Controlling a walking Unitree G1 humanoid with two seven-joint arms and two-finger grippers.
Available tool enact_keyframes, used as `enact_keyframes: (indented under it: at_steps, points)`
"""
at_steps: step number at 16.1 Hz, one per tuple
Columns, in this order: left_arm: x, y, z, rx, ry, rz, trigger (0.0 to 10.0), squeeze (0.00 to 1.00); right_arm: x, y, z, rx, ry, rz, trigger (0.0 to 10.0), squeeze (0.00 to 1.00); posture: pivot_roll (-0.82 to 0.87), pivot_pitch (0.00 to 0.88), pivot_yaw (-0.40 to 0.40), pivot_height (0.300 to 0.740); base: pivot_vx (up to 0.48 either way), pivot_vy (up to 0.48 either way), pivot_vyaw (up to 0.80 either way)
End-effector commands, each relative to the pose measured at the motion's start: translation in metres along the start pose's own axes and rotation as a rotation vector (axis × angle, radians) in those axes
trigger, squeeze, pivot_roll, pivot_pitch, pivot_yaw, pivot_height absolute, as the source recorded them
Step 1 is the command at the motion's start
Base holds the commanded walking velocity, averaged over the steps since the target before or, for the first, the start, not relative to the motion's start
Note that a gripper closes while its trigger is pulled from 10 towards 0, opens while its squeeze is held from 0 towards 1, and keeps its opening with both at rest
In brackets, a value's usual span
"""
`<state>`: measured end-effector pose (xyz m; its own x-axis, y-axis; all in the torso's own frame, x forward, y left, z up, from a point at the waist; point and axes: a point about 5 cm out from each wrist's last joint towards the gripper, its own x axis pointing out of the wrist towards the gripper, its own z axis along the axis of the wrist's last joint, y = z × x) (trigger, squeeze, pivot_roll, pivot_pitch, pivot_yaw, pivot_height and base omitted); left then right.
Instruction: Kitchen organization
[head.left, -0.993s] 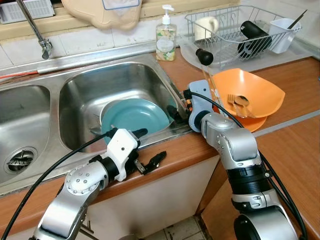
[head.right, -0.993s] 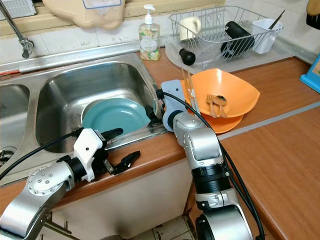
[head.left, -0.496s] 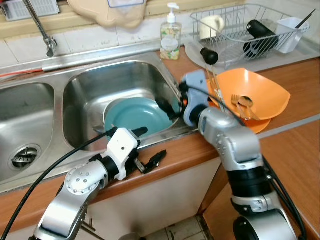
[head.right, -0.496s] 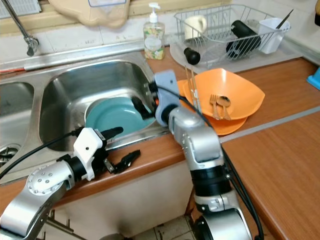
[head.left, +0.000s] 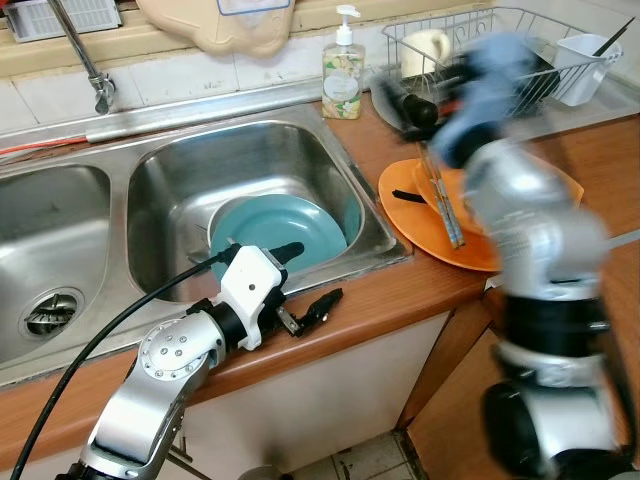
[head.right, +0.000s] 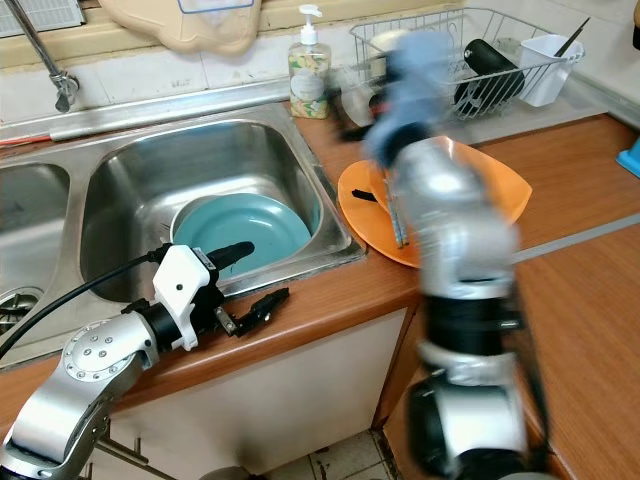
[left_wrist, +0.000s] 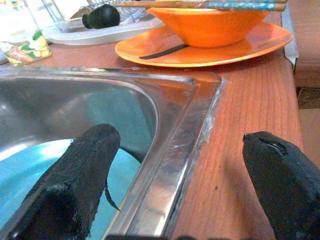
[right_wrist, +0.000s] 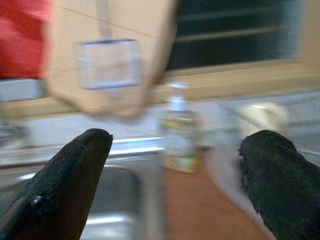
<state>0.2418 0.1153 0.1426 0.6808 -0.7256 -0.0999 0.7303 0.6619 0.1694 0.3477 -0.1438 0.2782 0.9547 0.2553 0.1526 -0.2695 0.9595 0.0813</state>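
Teal plate lying in the right basin of the steel sink, left gripper spread wide across the sink's front rim, right gripper fingers apart, seemingly raised near the dish rack, badly blurred, orange bowl on orange plate beside the sink.

spread black fingers, blurred soap bottle
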Motion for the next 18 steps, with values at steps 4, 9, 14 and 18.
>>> enact_keyframes:
  at_steps: [4,9,14,18]
  points:
    - [0.002,0.001,0.000,-0.006,-0.011,0.010,10.0,0.82,-0.016,-0.082,0.002,-0.109,0.049,-0.310,10.0,0.00,-0.01,0.000,0.064,0.740,0.000,0.000,0.00]
    - [0.002,-0.001,0.000,-0.013,-0.014,0.005,10.0,0.82,-0.054,-0.164,-0.016,-0.160,0.184,-0.649,10.0,0.00,-0.03,0.000,0.069,0.740,0.000,0.000,0.00]
    - [0.003,-0.002,-0.001,-0.017,-0.018,0.006,10.0,0.82,-0.080,-0.193,-0.049,-0.245,0.309,-0.670,10.0,0.00,-0.03,0.000,0.059,0.740,0.000,0.000,0.00]
    - [0.001,-0.002,-0.002,-0.018,-0.015,0.012,10.0,0.82,-0.091,-0.202,-0.074,-0.284,0.402,-0.619,10.0,0.00,-0.02,0.000,0.055,0.740,0.000,0.000,0.00]
